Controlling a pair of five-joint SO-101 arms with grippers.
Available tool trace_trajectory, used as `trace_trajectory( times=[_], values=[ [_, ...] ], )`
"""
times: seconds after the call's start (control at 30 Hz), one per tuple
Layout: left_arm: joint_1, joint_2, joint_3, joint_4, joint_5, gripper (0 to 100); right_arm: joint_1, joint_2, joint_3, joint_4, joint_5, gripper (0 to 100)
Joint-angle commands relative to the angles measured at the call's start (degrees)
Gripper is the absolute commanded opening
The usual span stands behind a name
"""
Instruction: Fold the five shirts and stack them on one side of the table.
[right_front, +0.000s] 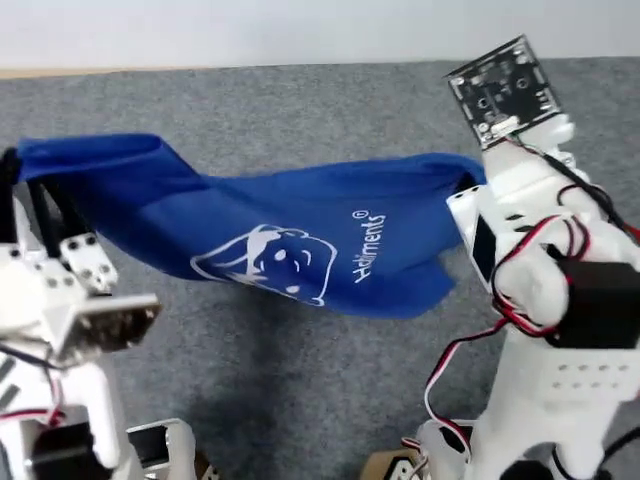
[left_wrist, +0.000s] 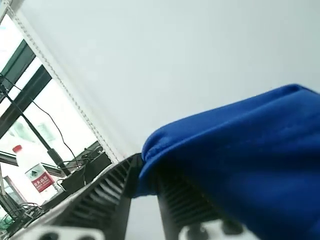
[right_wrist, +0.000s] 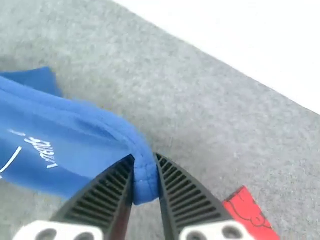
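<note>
Blue shirt (right_front: 300, 240) hangs over the counter (right_front: 300, 100), long axis running from left hand (left_wrist: 147, 172) to right hand (right_wrist: 145, 182), each clamped on 1 end.

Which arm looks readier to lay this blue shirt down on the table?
Probably right. The right gripper, shut on the blue shirt, points down at the grey mat; the left gripper, also gripping it, tilts up toward the wall.

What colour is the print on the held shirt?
White, on the blue shirt; the high view shows it best.
</note>
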Motion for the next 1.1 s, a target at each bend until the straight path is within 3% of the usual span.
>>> trace_trajectory(
  times=[0.0,0.23,0.4,0.6,0.83,1.07],
  values=[
    [0.44,9.76,-14.29,7.91,2.37,0,0.75,-1.80,-2.55,-0.84,-2.73,1.0],
    [3.96,24.44,-35.30,28.22,9.93,0,0.66,-1.89,-2.55,-0.84,-9.58,1.0],
    [8.00,30.07,-43.47,35.78,20.48,0,0.75,-1.89,-2.73,-1.80,-10.37,1.0],
    [10.90,34.29,-52.53,35.43,24.53,0,0.84,-1.36,-11.52,-4.26,-10.29,1.0],
    [12.40,40.09,-67.47,29.54,20.66,0,7.52,-1.71,-18.11,-7.69,-6.33,1.0],
    [12.40,44.92,-81.45,28.92,18.20,0,9.98,-1.98,-26.90,-6.55,-4.22,1.0]
  ],
)
